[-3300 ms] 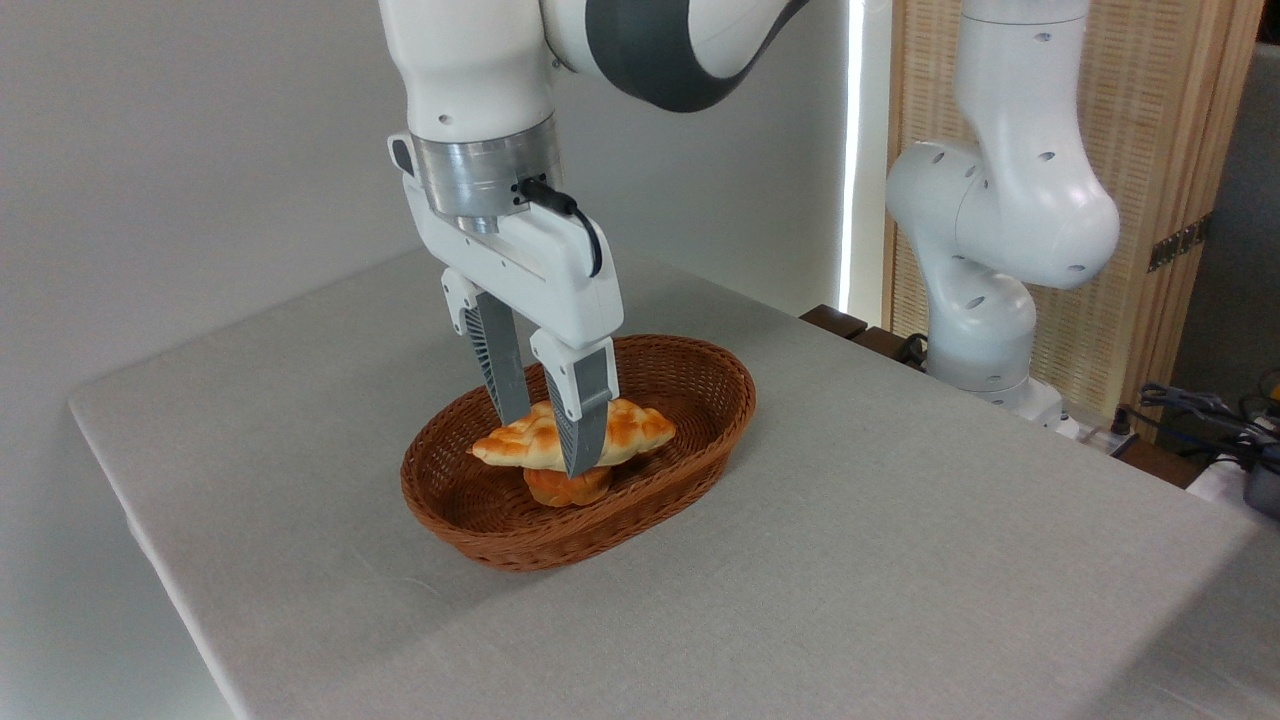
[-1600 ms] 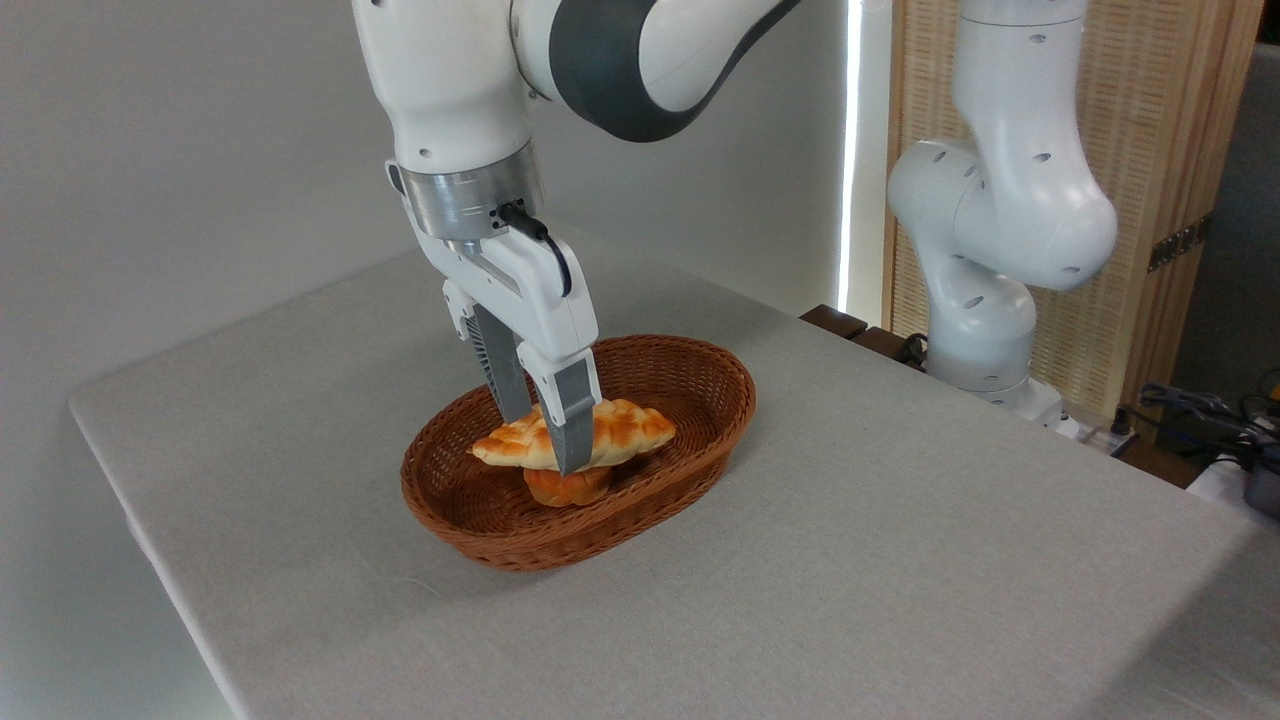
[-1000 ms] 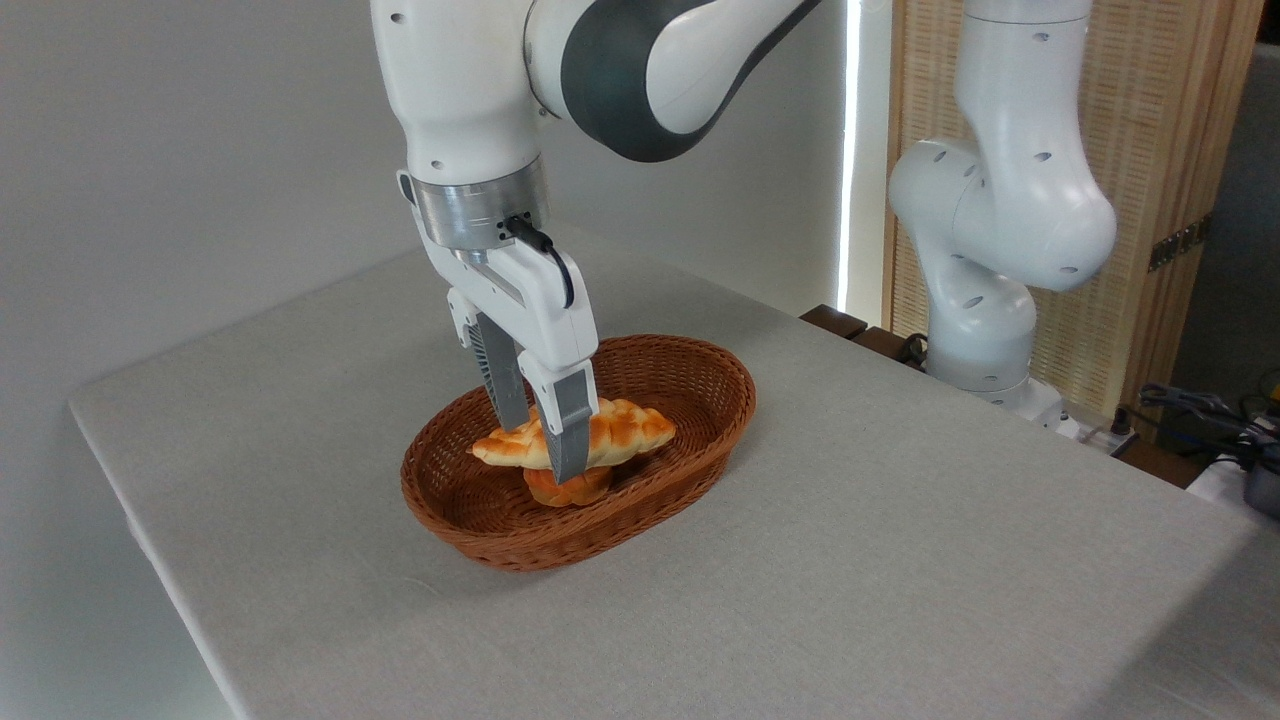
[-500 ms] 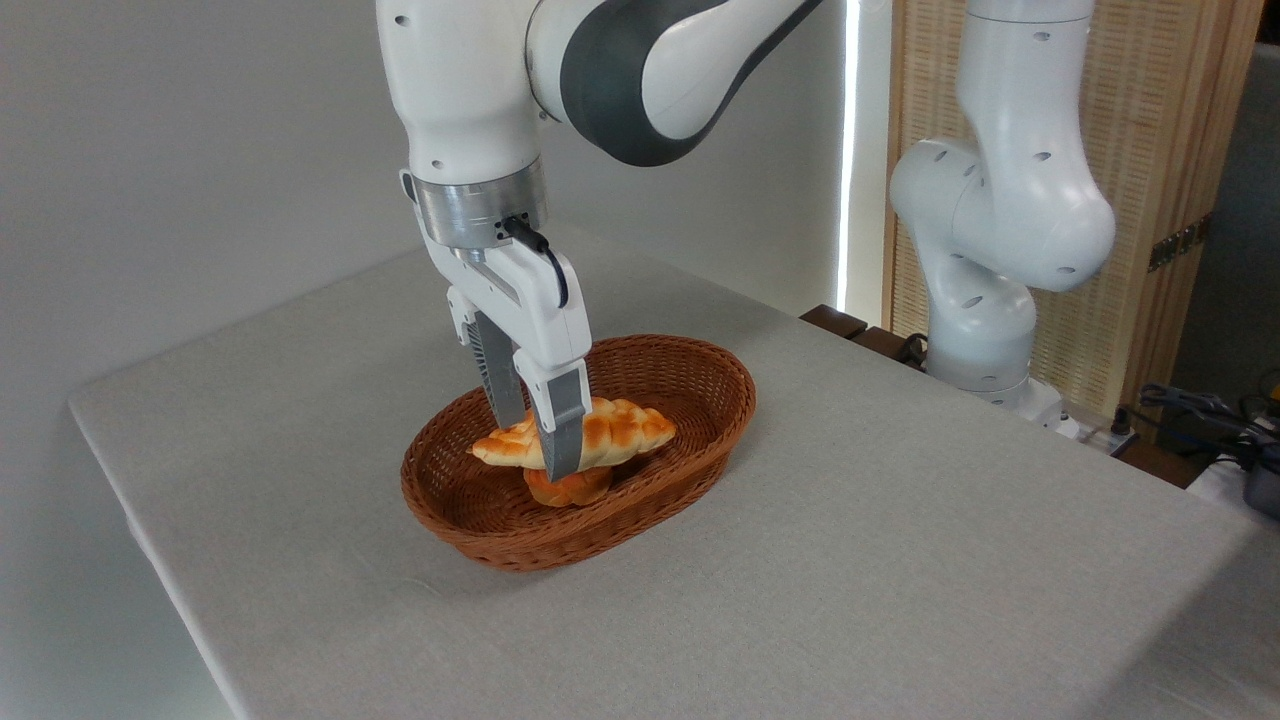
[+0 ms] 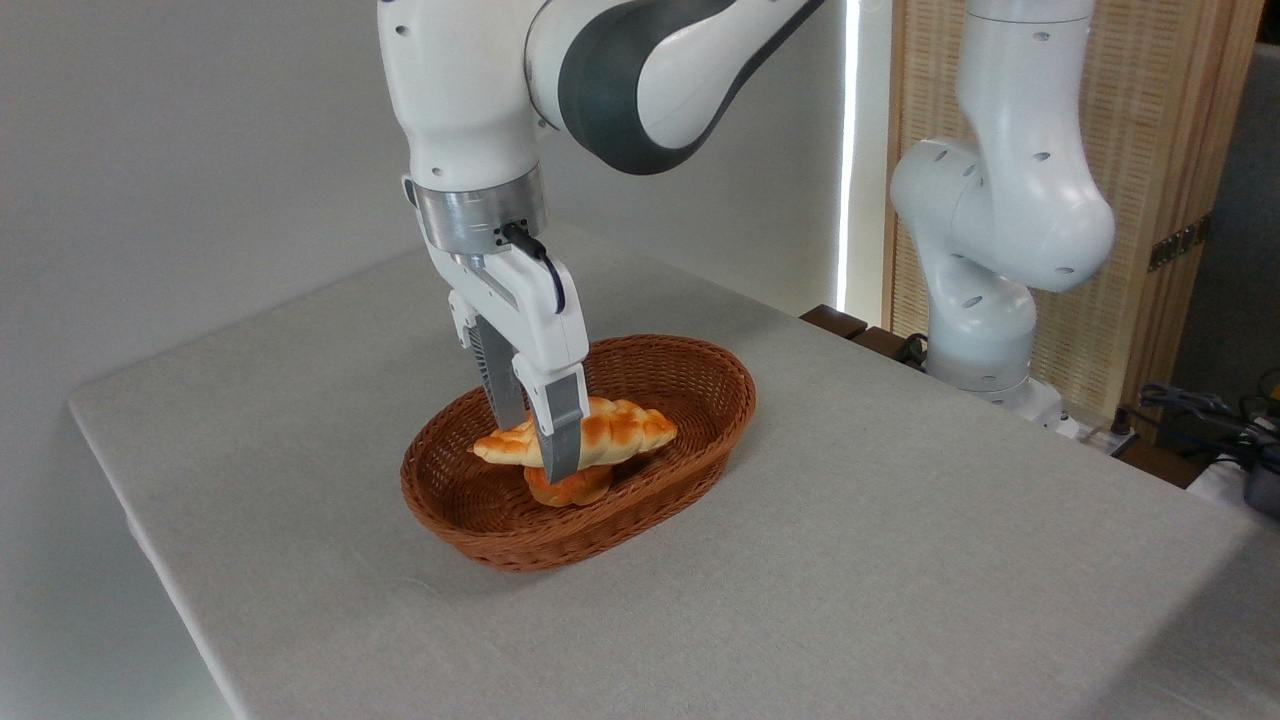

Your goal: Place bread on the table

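we are seeing a glossy white arm [image 5: 470, 90] with a dark grey joint band, a silver wrist ring, a black cable, and 2 ribbed grey fingers [image 5: 562, 430].

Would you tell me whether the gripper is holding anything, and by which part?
The gripper is open around the pale yellow braided bread loaf, not holding it; the loaf remains inside the brown wicker basket.

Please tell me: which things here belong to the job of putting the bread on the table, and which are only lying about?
Job:
- long braided pale-yellow loaf
- light grey cloth-covered table
- grey-fingered gripper, open around the loaf

Lying about:
- brown oval wicker basket
- small round orange bun
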`<action>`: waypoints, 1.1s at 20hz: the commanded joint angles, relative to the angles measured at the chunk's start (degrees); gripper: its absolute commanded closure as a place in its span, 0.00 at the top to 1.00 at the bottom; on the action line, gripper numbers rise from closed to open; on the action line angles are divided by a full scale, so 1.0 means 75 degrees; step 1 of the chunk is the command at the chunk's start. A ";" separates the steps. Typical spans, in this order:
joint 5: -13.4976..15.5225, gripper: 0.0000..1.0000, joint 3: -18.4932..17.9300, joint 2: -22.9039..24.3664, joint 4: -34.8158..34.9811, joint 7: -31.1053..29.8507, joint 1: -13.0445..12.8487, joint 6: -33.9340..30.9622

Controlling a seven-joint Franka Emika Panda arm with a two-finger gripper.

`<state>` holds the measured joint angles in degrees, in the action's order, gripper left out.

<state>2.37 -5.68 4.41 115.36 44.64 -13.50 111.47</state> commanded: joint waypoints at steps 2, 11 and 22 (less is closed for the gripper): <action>0.0198 1.00 -0.0074 0.0115 0.0252 -0.0011 -0.0227 0.0079; 0.0644 1.00 -0.0473 0.0478 0.0228 0.0328 -0.0122 -0.0049; 0.0656 1.00 -0.0403 0.0595 0.0685 0.1464 -0.0310 -0.0296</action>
<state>6.50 -8.34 7.28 118.80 51.63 -15.58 109.99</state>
